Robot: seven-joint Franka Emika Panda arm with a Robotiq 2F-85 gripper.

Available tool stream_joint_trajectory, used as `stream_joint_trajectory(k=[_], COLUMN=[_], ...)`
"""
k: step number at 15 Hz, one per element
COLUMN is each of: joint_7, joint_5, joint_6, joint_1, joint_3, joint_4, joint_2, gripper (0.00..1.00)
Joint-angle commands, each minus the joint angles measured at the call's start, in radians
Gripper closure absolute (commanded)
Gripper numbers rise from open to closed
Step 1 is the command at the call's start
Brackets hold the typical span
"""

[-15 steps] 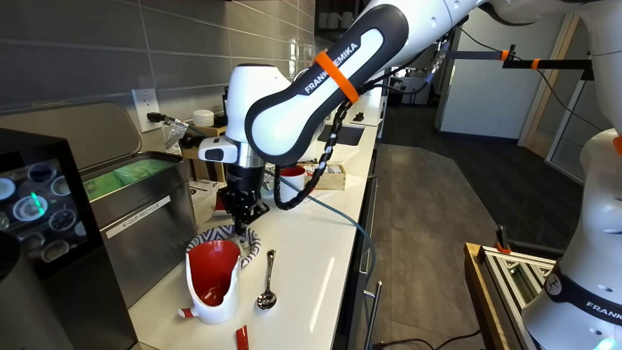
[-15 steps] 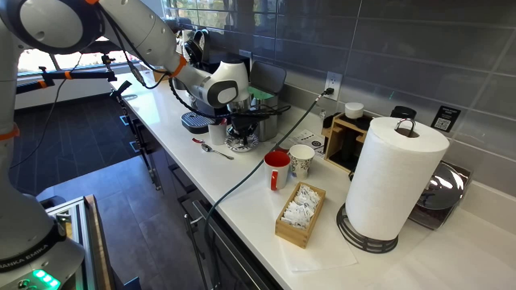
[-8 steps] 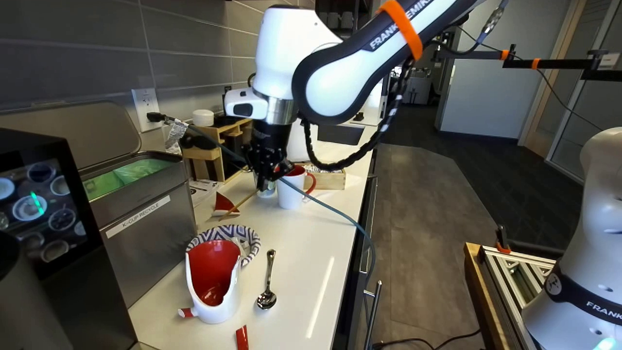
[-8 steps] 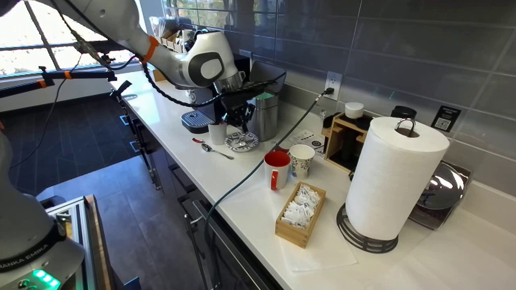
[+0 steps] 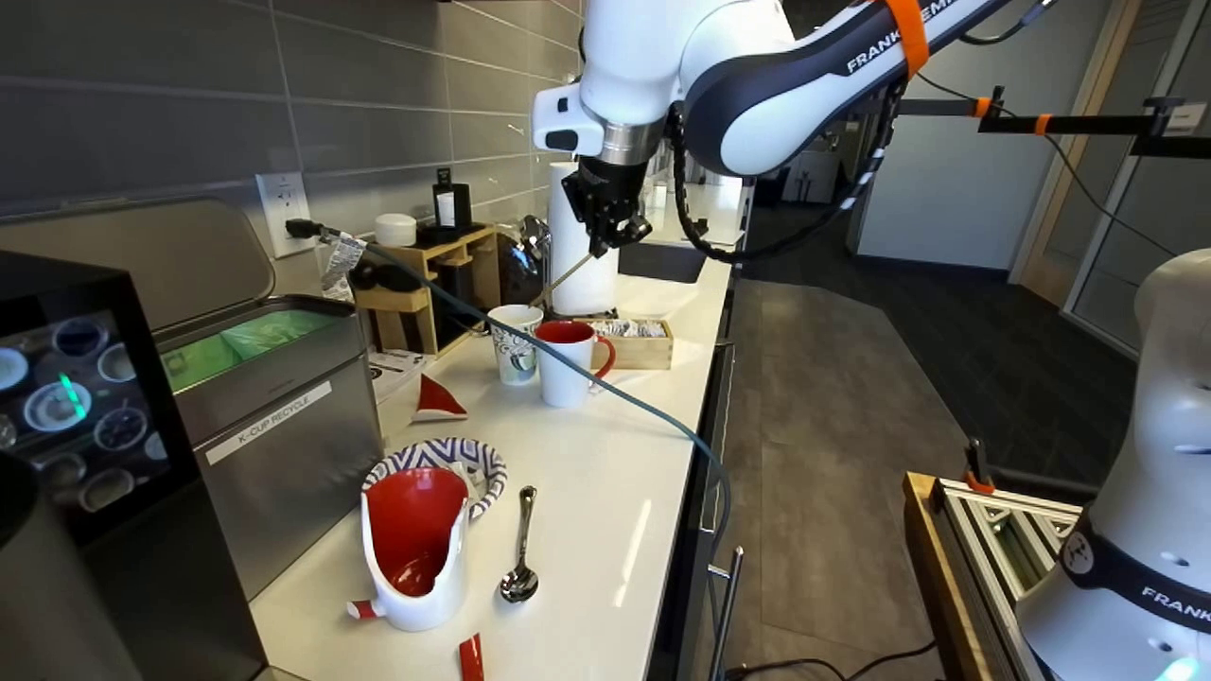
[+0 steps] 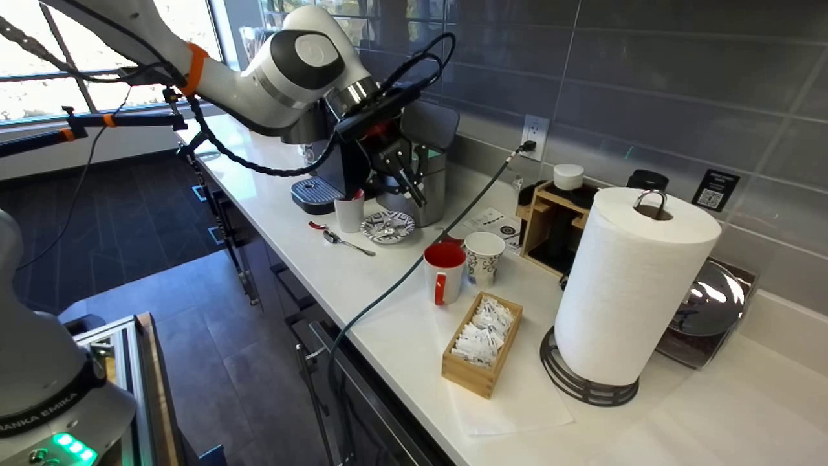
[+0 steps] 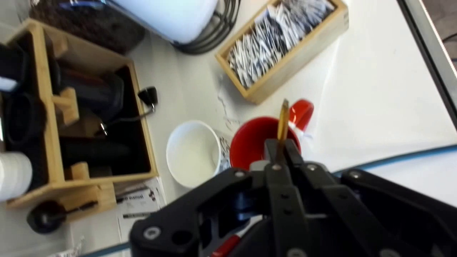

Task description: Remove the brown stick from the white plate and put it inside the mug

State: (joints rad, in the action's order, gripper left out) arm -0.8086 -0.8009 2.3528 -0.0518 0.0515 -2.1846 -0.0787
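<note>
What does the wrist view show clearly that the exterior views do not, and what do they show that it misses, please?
Only the wrist view makes clear how the brown stick sits between the fingertips of the claw; it also looks deepest into the paper cup.

Only the exterior views show the zigzag-rimmed white plate, the spoon, the steel K-cup recycle bin and the wall outlet.

All of them share the claw, the paper cup, the red-lined white mug and the wooden box of packets.
</note>
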Motion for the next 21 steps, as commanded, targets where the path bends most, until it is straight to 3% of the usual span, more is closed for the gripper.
stream_joint_trajectory(k=[1,6,10,14,21], joint_7=[0.17,0.288,0.261,0.235,0.232], joint_5=[-0.202,-0.378,-0.44,-0.466,-0.523], joint_6=[-0.132,-0.42,-0.63,-0.686,-0.679], joint_1=[-0.009,0.038,0.086,0.107,0.103], joint_3=[-0.013,-0.059,-0.098,-0.112,-0.102], joint_4=[0.025,0.104,0.176,0.231,0.313], joint_2=[0.0,0.107,0.232,0.332,0.444], gripper=[0.99,0.99,0.99,0.99,0.99])
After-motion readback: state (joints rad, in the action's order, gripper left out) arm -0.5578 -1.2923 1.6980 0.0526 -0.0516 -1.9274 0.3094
